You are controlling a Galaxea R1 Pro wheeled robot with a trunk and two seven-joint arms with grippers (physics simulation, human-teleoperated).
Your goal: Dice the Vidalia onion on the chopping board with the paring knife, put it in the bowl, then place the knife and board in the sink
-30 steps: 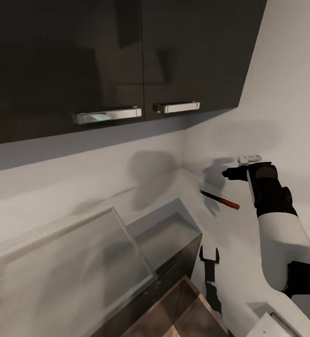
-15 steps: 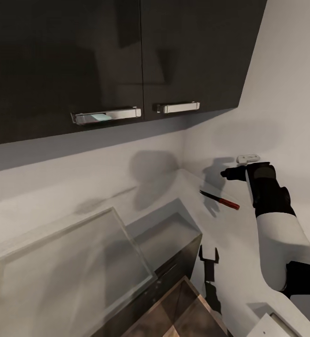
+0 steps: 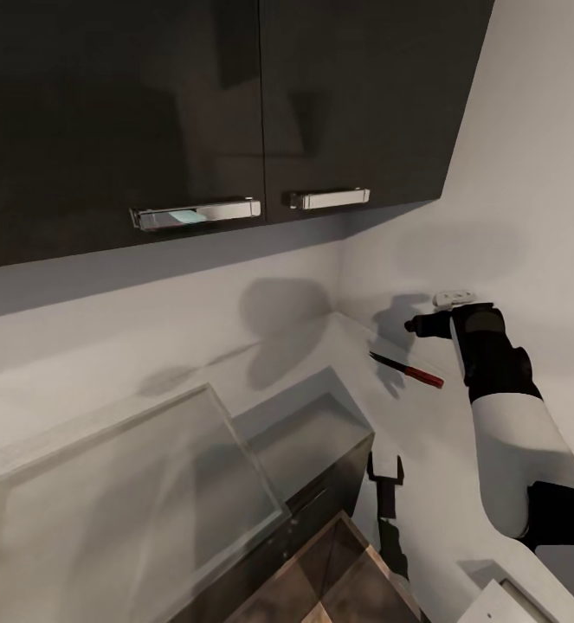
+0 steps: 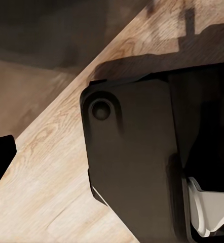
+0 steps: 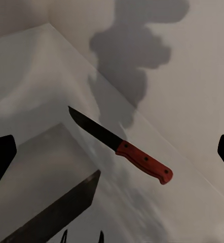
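Far right on the glossy grey surface (image 3: 321,355) lies a dark-bladed, red-handled knife (image 5: 123,147); my right hand (image 3: 410,326), fingers spread, hovers above. Misaligned, I'd skid it against the wall.

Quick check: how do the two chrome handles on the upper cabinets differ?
The left handle is longer than the right handle and sits lower in the head view. The left handle carries a teal reflection; the right handle looks plain. Both are horizontal chrome bars on dark cabinet doors.
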